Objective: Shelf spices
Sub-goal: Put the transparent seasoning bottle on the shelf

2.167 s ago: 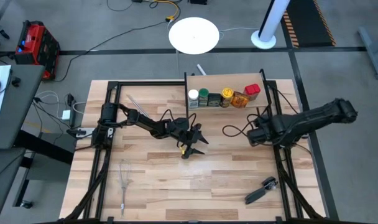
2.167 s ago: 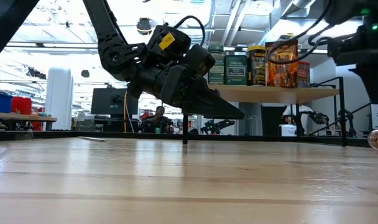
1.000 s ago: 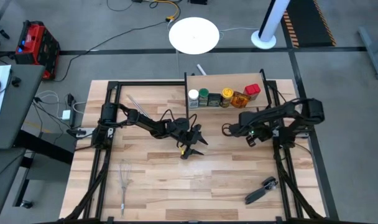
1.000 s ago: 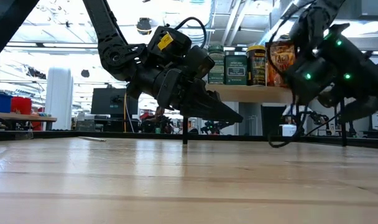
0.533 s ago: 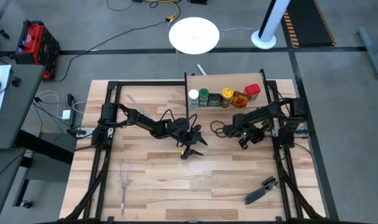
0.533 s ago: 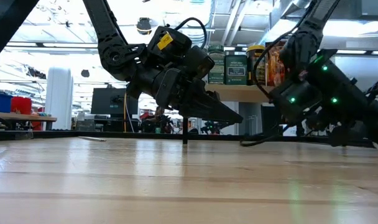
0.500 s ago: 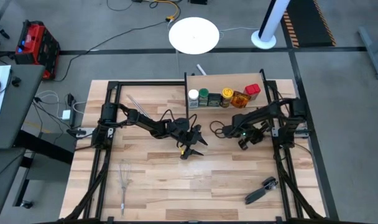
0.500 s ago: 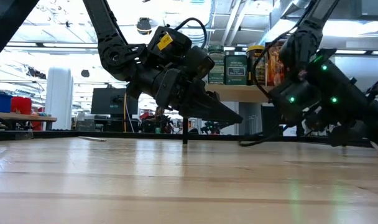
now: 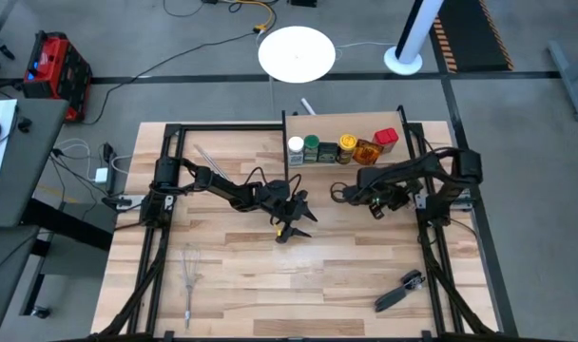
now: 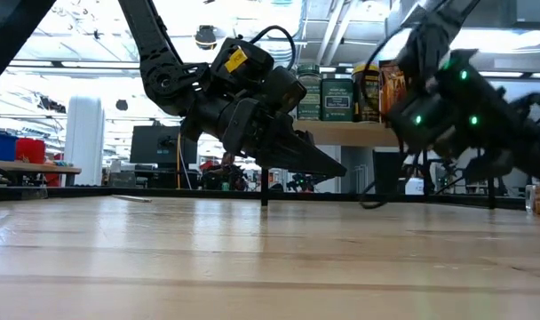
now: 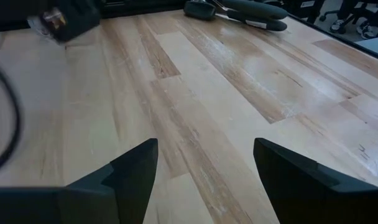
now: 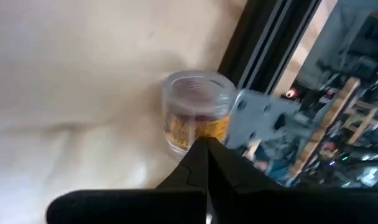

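Black and pressed together with nothing between them, the fingers of the right gripper (image 12: 204,148) point at a loose spice jar (image 12: 195,118). The jar has a clear cap and a yellow-orange label and stands on the table just beside the black frame rail (image 12: 263,43) at the right edge. The fingertips are near the jar but do not touch it. Two seconds ago the right arm was stretched out over the right rail. It has since folded in over the table, dipped low in front of the shelf, and now is a little higher, with the jar centred in its wrist view. Judged from this, the arm is still moving and has not finished its swing. No grasp has begun, and the fingers must part before they can close around the jar. Beyond the gripper, the shelf (image 9: 346,122) stands at the far side of the table. A row of spices (image 9: 347,145) stands along its pale board, running from white-capped at the left to red at the right. That row matches the earlier pictures, so the loose jar appears to be the item left to place. The left gripper (image 11: 206,144) has not moved. It hovers low over the middle of the table (image 9: 232,275) with its fingers spread and empty, well apart from the jar. The black-handled tool (image 9: 398,290) and the wire whisk (image 9: 190,275) lie at the near side, where they lay before.
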### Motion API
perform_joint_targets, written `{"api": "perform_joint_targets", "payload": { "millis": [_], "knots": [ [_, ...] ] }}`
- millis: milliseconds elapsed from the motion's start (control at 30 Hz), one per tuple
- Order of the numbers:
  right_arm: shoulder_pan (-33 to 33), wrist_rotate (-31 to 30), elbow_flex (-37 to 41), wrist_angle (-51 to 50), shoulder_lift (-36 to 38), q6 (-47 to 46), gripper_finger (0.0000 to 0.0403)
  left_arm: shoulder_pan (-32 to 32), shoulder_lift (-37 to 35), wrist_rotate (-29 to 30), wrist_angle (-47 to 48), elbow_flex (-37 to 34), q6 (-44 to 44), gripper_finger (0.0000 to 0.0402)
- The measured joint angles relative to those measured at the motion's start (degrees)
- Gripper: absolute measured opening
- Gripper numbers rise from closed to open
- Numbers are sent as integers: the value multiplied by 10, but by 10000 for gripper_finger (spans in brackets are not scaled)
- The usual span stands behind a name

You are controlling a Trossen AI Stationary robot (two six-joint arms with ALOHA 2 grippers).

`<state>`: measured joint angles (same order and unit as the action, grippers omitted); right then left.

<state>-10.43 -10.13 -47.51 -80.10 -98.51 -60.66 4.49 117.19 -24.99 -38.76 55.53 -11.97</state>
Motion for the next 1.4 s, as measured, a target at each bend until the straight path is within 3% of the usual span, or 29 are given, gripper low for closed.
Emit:
{"api": "perform_joint_targets", "payload": {
  "millis": [167,267,333,567,667,767,867,1167,1300,1400],
  "knots": [
    [-35,3,22,37,-19,36,1,0,0,-3,7,0,-1,256],
    [-19,75,14,99,-19,65,1,1,0,-3,7,0,-3,256],
    [8,89,-3,103,-15,73,1,1,0,-3,8,0,-3,256],
    [83,63,-81,2,36,18,1,3,0,1,12,0,1,256],
    [103,61,-89,-78,57,-25,1,3,0,1,13,0,1,256],
    [129,79,-89,-95,86,-30,1,2,0,1,13,0,1,256],
    [165,114,-89,-10,113,43,3,2,0,0,11,0,2,256],
    [242,116,-90,200,130,159,6,1,0,-72,91,0,39,256],
    [250,57,-90,292,80,206,6,1,0,-79,90,0,43,256],
    [237,-17,-90,303,35,226,6,1,0,-77,77,0,35,256]
  ]
}}
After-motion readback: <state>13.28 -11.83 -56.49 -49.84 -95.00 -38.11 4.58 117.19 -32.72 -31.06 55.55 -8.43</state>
